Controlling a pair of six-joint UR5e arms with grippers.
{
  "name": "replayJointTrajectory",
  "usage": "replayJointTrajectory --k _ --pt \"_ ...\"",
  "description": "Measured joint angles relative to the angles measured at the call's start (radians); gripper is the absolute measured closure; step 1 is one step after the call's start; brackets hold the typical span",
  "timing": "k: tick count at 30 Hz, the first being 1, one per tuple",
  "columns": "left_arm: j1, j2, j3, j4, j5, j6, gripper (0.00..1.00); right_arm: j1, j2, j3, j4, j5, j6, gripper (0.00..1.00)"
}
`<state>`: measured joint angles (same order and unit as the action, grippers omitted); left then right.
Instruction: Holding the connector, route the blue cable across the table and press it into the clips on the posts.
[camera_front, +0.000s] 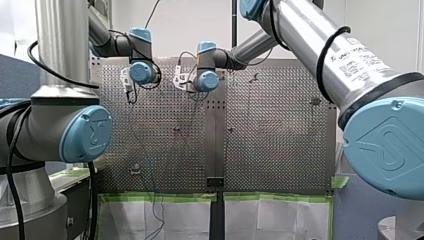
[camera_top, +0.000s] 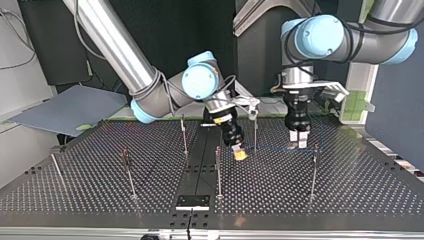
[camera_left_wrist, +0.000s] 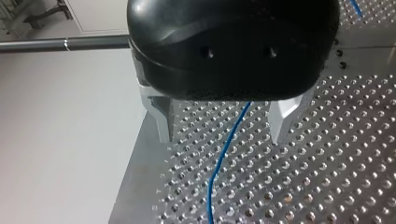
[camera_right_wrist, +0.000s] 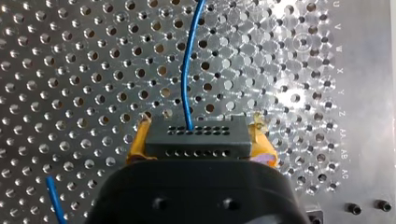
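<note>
Perforated worktop (camera_right_wrist: 70, 70) beneath: our right gripper (camera_right_wrist: 201, 136) clamps the black connector (camera_right_wrist: 198, 140) between yellow pads (camera_right_wrist: 138, 145); the blue cable (camera_right_wrist: 187, 70) leaves it, passing between our left gripper's (camera_left_wrist: 222, 135) spread fingers (camera_left_wrist: 161, 121), touching neither, near the worktop's edge.

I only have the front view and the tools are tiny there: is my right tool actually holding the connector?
Observer: Yes. In the right wrist view the right tool has its yellow pads clamped on the black connector from both sides.
Operator: And my left tool?
Observer: The left tool is open; the blue cable passes between its fingers, touching neither.
Operator: Where does the cable go?
Observer: In the top view it runs straight from the right tool past the left one to a post; clipped or not, I cannot tell.
</note>
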<state>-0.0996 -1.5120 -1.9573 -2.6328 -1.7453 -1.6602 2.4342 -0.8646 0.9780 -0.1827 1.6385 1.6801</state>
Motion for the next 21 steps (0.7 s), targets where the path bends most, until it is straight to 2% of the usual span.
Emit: replayJointTrajectory --k 10,21 --pt "-0.002 -0.090 0.067 0.025 -0.029 0.012 0.01 -0.012 0.000 0.000 0.000 0.000 0.000 1.00" --pt "0.000 -0.163 0.100 0.058 -0.030 0.014 0.01 -0.016 0.001 0.000 -0.001 -0.003 -0.001 1.00"
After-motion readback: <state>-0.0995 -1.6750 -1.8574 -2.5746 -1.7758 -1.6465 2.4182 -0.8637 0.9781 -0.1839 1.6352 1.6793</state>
